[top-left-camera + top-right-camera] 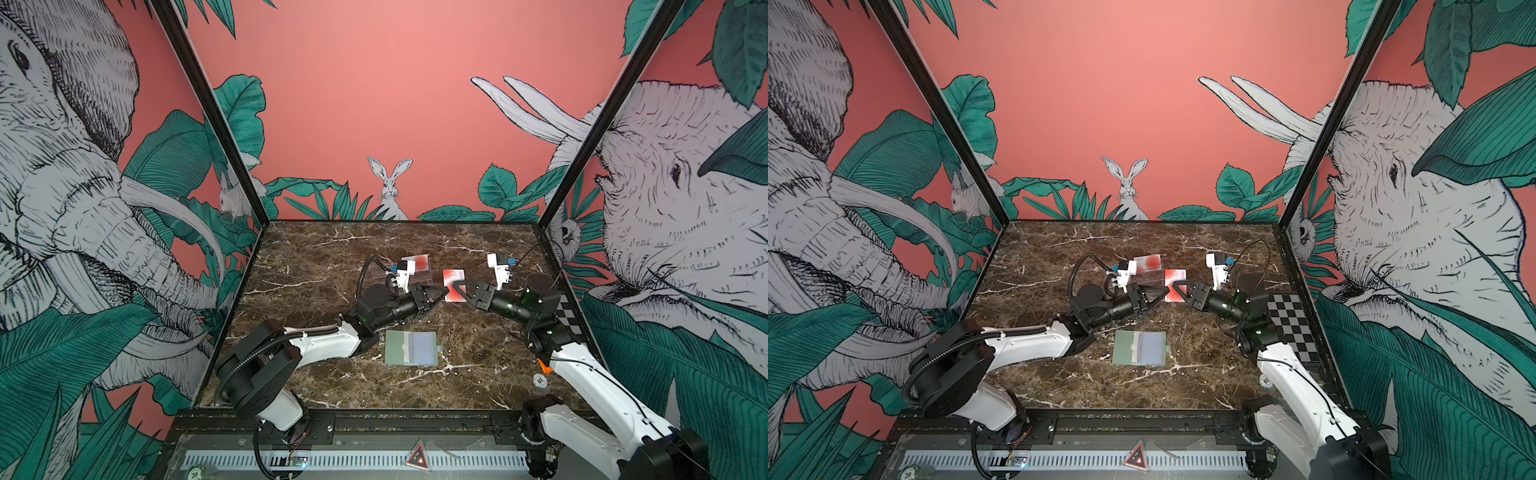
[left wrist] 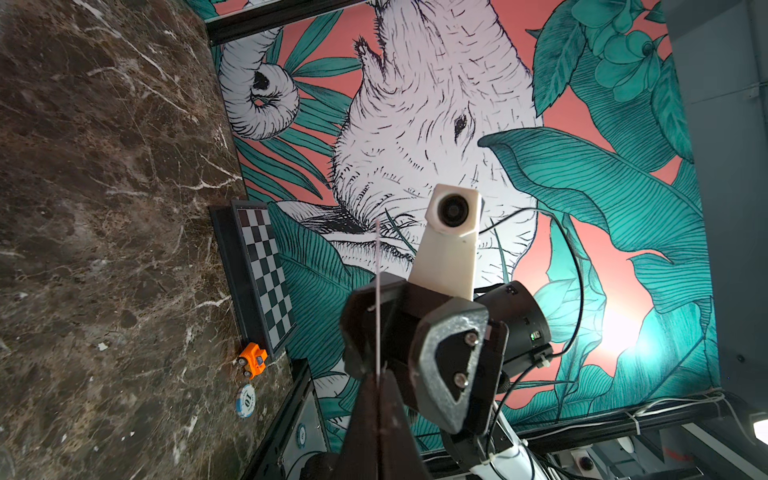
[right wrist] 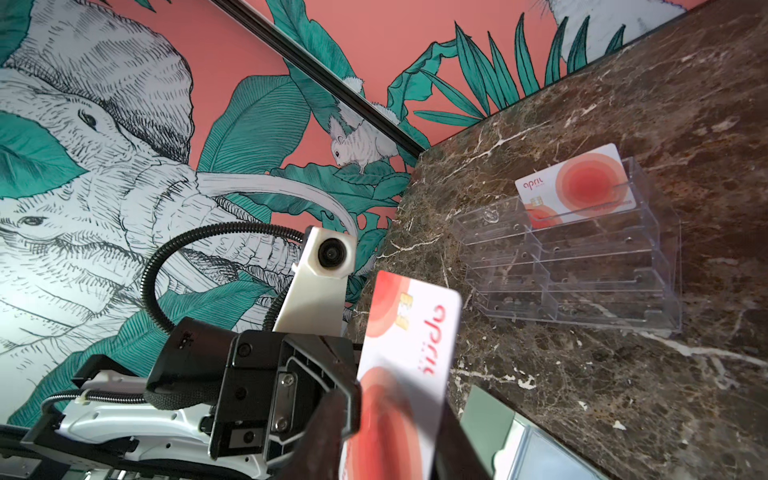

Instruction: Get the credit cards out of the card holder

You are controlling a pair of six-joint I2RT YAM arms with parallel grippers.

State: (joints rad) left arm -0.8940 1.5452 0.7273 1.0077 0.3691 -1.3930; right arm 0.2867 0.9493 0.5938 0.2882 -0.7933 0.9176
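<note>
You're holding a credit card point(image 1: 453, 277) mid-air: left jaws clamping it, right jaws either side, can't tell if gripping. Another card point(image 3: 582, 183) is sitting in the acrylic stand point(image 3: 602, 274); card holder point(image 1: 409, 348) is lying open on the table point(image 1: 332, 257), probably emptied.

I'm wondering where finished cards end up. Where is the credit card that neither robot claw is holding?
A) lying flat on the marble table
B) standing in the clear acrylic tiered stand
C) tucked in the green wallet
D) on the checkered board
B: the credit card stands in the rearmost tier of the clear acrylic tiered stand, apart from the open green card holder.
</note>
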